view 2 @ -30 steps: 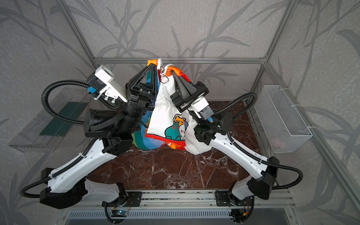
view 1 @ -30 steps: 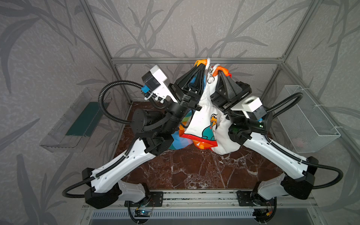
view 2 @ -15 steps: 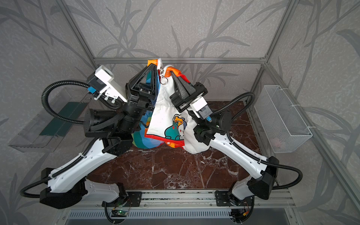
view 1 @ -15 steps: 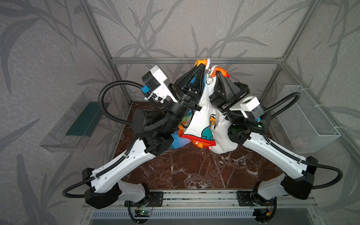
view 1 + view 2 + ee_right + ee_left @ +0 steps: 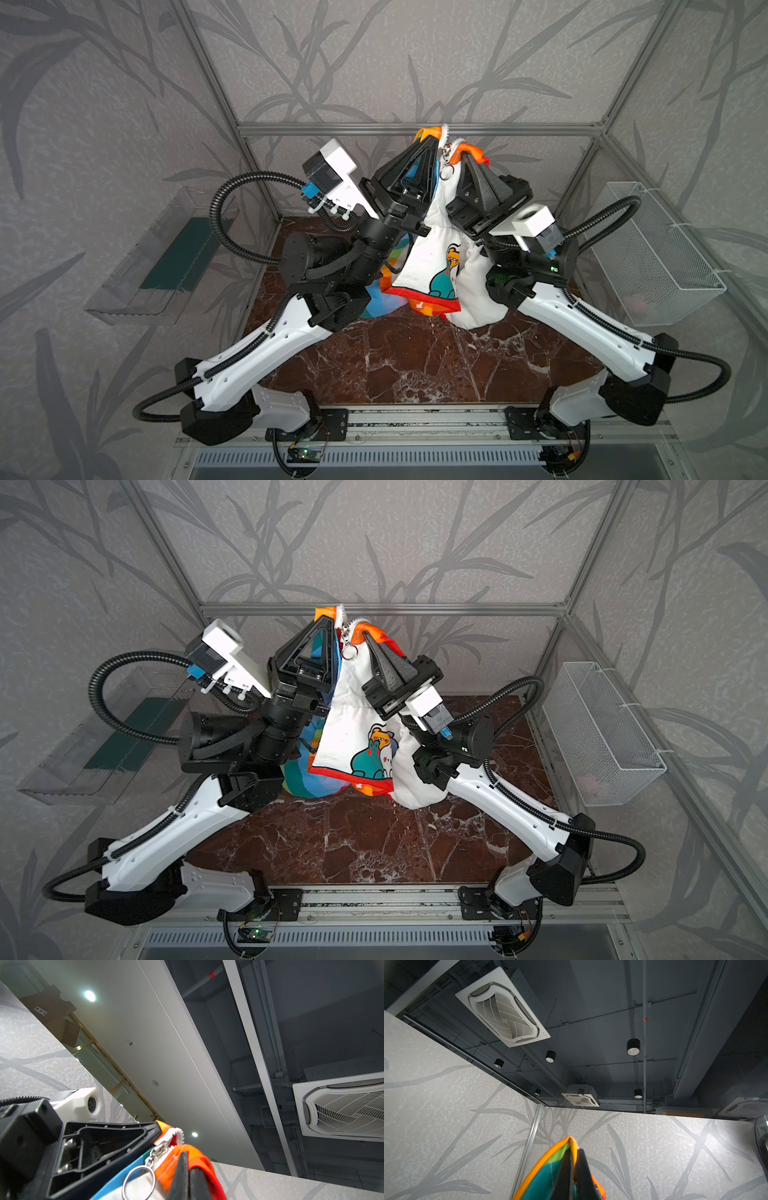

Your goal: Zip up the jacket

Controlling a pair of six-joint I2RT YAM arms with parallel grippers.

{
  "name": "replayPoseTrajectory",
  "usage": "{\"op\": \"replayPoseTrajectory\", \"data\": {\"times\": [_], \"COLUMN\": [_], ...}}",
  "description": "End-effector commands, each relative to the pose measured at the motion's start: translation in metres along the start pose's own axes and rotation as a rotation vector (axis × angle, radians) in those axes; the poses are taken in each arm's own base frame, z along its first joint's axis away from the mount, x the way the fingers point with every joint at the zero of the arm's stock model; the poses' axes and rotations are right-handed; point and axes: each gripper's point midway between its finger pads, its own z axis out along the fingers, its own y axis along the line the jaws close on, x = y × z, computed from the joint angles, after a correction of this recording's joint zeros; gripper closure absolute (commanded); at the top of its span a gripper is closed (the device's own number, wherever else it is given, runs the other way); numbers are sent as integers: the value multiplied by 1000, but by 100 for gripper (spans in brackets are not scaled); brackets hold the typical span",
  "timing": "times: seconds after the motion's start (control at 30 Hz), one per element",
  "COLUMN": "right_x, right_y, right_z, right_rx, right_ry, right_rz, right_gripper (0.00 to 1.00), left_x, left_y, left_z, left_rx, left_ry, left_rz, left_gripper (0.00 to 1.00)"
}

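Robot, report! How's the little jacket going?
Left gripper, right gripper shut on white cartoon-print padded jacket, held up. Silver ring pull hangs free between them. Nothing blocking.

Both top views look steeply down from high above the jacket [image 5: 428,249], far enough back to take in the whole table [image 5: 415,365] beneath it; they share nearly everything. Each wrist view sits close beneath the jacket's top edge, facing up past it to the ceiling [image 5: 591,1022]; both catch that orange-trimmed edge.

jacket [image 5: 432,249]: over table [image 5: 415,365], centre | basket [image 5: 665,257]: far right | tray [image 5: 137,291]: far left
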Motion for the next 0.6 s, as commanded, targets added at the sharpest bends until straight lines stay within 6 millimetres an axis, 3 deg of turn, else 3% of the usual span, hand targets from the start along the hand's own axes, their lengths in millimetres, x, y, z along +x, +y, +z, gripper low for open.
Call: {"op": "replayPoseTrajectory", "data": {"times": [0.0, 0.57], "right_x": [-22, -23], "right_y": [-10, -11], "right_z": [6, 9], "right_rx": [27, 22], "right_ry": [-69, -70], "right_rz": [-3, 0], "right_gripper": [100, 100], "left_x": [-20, -15], "left_y": [-7, -6], "left_z": [-2, -2], "left_rx": [21, 21], "left_ry": [-53, -43], "left_rz": [-8, -16], "left_gripper": [100, 100]}}
